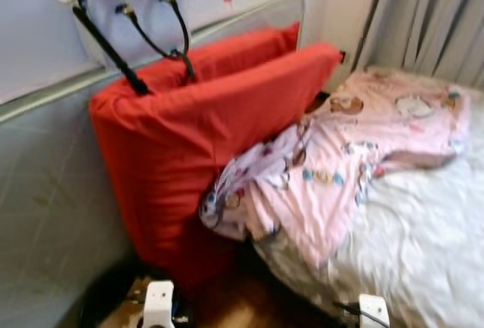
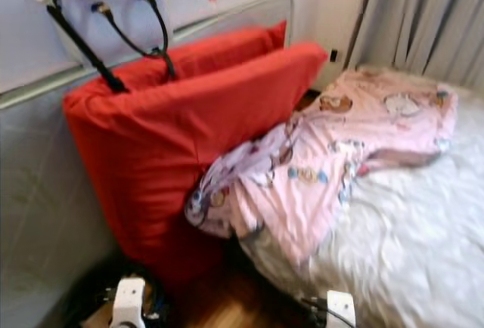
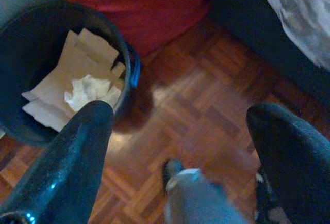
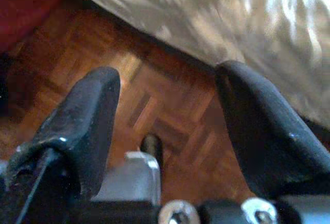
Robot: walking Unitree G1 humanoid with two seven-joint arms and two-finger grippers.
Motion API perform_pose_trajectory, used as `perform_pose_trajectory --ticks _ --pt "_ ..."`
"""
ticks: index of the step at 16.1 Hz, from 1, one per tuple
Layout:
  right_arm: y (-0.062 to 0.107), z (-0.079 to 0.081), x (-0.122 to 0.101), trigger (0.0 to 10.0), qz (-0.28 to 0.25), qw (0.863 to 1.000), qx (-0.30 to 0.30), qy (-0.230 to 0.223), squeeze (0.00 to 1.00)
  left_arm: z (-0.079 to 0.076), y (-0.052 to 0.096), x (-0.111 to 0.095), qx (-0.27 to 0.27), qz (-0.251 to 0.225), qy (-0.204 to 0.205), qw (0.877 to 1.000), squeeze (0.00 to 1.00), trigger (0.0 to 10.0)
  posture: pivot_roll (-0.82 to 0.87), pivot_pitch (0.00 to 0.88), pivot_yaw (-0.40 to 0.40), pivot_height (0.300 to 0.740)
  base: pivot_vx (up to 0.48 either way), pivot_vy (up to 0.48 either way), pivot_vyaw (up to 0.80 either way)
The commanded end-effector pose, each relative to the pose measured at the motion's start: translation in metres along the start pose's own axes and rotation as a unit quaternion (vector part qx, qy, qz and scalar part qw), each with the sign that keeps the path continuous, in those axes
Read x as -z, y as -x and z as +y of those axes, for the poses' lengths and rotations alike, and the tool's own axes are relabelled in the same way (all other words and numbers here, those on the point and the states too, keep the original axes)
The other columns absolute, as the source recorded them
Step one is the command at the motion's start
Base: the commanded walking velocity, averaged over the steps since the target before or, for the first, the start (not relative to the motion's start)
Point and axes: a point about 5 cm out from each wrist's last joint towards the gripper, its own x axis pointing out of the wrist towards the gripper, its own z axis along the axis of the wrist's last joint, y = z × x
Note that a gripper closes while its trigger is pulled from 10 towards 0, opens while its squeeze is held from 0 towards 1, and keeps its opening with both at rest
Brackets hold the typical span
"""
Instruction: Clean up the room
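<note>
A pink patterned garment (image 1: 344,165) lies crumpled across the white bed (image 1: 423,245), one end hanging over the bed's near corner. A large folded red cushion leans against the wall beside the bed. A dark bin (image 3: 31,38) with crumpled white paper (image 3: 85,87) stands on the wooden floor at the foot of the cushion. My left gripper (image 3: 180,126) hangs open above the floor next to the bin, holding nothing. My right gripper (image 4: 167,97) hangs open over the floor by the bed's edge, also empty.
A white handbag (image 1: 125,18) with black straps hangs on the wall above the cushion. Grey curtains (image 1: 431,18) hang behind the bed. A rail (image 1: 45,90) runs along the wall. Parquet floor (image 3: 206,105) shows between the bin and the bed.
</note>
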Motion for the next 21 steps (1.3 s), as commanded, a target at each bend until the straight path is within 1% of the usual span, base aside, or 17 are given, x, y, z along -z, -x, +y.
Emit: perform_pose_trajectory --ticks 1,4,6,10,11,13,14,15,16,18,19,20,21 --pt "-0.002 0.013 -0.001 10.0 -0.001 1.000 -0.020 -0.002 0.00 0.013 0.002 0.004 -0.018 0.010 -0.002 1.000 0.00 10.0 -0.02 0.000 -0.003 0.740 0.375 0.000 0.00" --pt "-0.001 0.013 -0.002 10.0 -0.008 1.000 -0.027 0.003 0.00 0.013 0.002 0.004 -0.020 0.008 0.000 1.000 0.00 10.0 -0.02 0.000 -0.004 0.740 0.376 0.000 0.00" --pt "-0.002 0.014 -0.005 10.0 -0.010 1.000 -0.029 0.001 0.00 0.013 0.002 0.004 -0.020 0.007 0.000 1.000 0.00 10.0 -0.02 0.000 -0.003 0.740 0.379 0.000 0.80" --pt "-0.004 0.015 -0.013 10.0 -0.018 0.999 -0.035 0.001 0.00 0.012 0.001 0.000 -0.012 0.000 0.003 1.000 0.00 10.0 -0.02 0.000 -0.001 0.740 0.351 0.000 0.00" --pt "-0.005 0.014 -0.024 10.0 -0.042 0.999 -0.032 -0.003 0.00 0.011 -0.002 -0.015 -0.008 -0.035 0.019 0.999 0.00 10.0 -0.02 0.000 0.001 0.740 0.000 0.000 0.00" --pt "-0.007 0.012 -0.038 10.0 -0.073 0.997 -0.032 -0.012 0.00 0.010 -0.004 -0.029 0.000 -0.064 0.020 0.998 0.00 10.0 -0.01 0.000 -0.002 0.740 0.000 0.000 0.00" --pt "-0.008 0.015 -0.053 10.0 -0.108 0.993 -0.043 -0.014 0.00 0.009 -0.005 -0.042 0.004 -0.096 0.027 0.995 0.00 10.0 -0.01 0.000 -0.001 0.740 0.000 0.000 0.00" --pt "-0.007 0.018 -0.070 10.0 -0.148 0.988 -0.053 -0.011 0.00 0.011 -0.005 -0.057 0.002 -0.131 0.039 0.991 0.00 10.0 -0.02 0.000 0.005 0.740 0.000 0.000 0.00" --pt "-0.006 0.020 -0.082 10.0 -0.179 0.982 -0.058 -0.006 0.00 0.012 -0.005 -0.069 0.002 -0.161 0.044 0.986 0.00 10.0 -0.04 0.000 0.010 0.740 0.000 0.000 0.00" --pt "0.000 0.018 -0.104 10.0 -0.257 0.964 -0.067 -0.012 0.00 0.008 -0.001 -0.093 0.021 -0.231 0.031 0.972 0.00 10.0 -0.04 0.000 0.013 0.740 0.000 0.000 0.00" --pt "0.001 0.016 -0.106 10.0 -0.269 0.961 -0.059 -0.006 0.00 0.008 0.001 -0.099 0.022 -0.251 0.027 0.967 0.00 10.0 -0.04 0.000 0.014 0.740 0.000 0.000 0.00" --pt "0.002 0.016 -0.106 10.0 -0.270 0.961 -0.056 -0.005 0.00 0.008 0.002 -0.100 0.022 -0.255 0.026 0.966 0.00 10.0 -0.04 0.000 0.014 0.740 0.000 0.000 0.00" --pt "0.004 0.013 -0.108 10.0 -0.285 0.957 -0.048 -0.002 0.00 0.010 0.005 -0.104 0.022 -0.276 0.027 0.961 0.00 10.0 -0.04 0.000 0.010 0.740 0.000 0.000 0.00"
